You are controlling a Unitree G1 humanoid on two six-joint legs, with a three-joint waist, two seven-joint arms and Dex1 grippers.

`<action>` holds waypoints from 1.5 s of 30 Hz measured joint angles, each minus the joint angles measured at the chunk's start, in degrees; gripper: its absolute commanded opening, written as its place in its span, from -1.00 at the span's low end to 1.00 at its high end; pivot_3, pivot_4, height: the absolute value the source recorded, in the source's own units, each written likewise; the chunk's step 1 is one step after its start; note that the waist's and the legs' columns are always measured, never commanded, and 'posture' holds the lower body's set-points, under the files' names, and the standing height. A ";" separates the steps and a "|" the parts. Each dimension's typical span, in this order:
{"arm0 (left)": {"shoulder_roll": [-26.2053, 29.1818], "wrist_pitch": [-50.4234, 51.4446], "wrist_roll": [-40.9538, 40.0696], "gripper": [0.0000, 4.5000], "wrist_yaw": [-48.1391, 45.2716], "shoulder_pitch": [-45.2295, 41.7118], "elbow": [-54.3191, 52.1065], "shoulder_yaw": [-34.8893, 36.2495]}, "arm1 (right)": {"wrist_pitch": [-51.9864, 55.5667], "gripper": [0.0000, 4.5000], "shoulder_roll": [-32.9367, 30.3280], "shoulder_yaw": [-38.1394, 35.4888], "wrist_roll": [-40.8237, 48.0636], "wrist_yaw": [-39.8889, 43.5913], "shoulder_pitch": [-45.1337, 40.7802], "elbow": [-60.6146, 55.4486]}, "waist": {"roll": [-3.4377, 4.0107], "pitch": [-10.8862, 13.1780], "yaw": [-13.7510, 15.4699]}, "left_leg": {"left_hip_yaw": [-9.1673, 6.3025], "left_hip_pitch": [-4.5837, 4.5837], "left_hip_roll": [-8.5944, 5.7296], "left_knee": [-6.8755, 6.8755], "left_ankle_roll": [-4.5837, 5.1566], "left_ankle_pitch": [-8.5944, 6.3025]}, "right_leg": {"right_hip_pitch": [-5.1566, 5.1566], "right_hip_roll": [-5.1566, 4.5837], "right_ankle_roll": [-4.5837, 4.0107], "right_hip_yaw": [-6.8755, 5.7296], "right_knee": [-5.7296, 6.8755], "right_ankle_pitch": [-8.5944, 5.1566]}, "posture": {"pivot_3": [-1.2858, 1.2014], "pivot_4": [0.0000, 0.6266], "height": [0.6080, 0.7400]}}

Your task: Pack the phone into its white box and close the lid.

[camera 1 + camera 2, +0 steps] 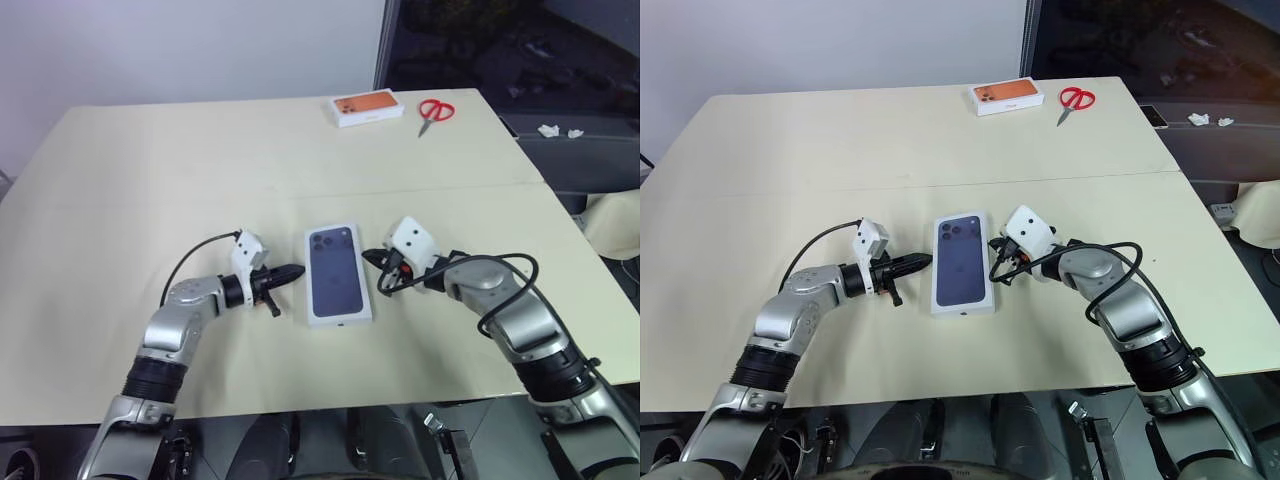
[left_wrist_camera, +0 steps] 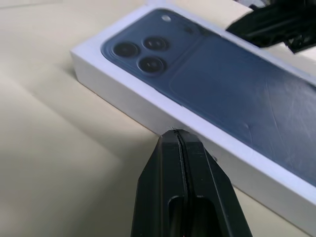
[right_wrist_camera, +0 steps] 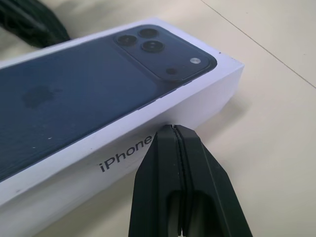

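Left tool [image 1: 296,271]: fingers pressed together, pointing at the left side of the lid [image 1: 337,274]. Lid: sitting closed on the white box, lying mid-worktop [image 1: 150,180]. Right tool [image 1: 371,258]: pressed together, nosing the lid's right side. Far right: orange-topped box [image 1: 367,109], red scissors [image 1: 434,113].

office or lab; beige worktable [image 1: 150,180]

Silver arms w/ black cables, white wrist cams, black grippers.
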 measured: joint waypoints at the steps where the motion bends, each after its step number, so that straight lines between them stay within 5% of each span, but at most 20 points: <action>1: -0.02 0.16 -0.04 -1.00 0.06 -0.03 -0.41 0.15 | 0.00 -0.99 0.01 0.00 -0.23 0.15 0.00 0.06 | 0.00 0.00 0.01 | 0.00 0.00 0.00 0.00 0.00 0.00 | 0.00 0.00 0.00 0.00 0.00 0.00 | 0.03 -0.52 1.00; 21: -1.12 0.75 0.19 -1.00 0.99 2.22 -2.12 -0.24 | 0.40 -0.99 0.59 0.04 -4.18 1.77 0.09 0.34 | 0.00 0.00 0.02 | 0.00 0.00 -0.01 0.01 -0.01 0.01 | 0.00 0.00 0.00 0.00 0.01 0.00 | 0.03 -0.52 1.00; 33: -3.01 1.98 -1.94 -1.00 1.25 -7.75 0.15 1.68 | -3.45 -0.99 1.71 -10.33 -0.95 2.69 -6.27 8.12 | -0.04 0.01 -0.32 | 0.02 0.02 -0.03 -0.01 -0.06 0.04 | -0.01 0.03 0.00 0.02 0.04 0.01 | 0.03 -0.52 1.00; 45: -4.64 -5.65 7.64 -1.00 -0.02 -11.04 9.50 -6.38 | -6.24 -0.99 4.26 0.12 -7.11 4.49 -3.53 7.89 | -0.06 -0.05 -0.06 | 0.00 0.11 -0.10 0.06 -0.08 0.05 | 0.10 -0.01 0.00 0.01 0.08 0.01 | 0.03 -0.52 1.00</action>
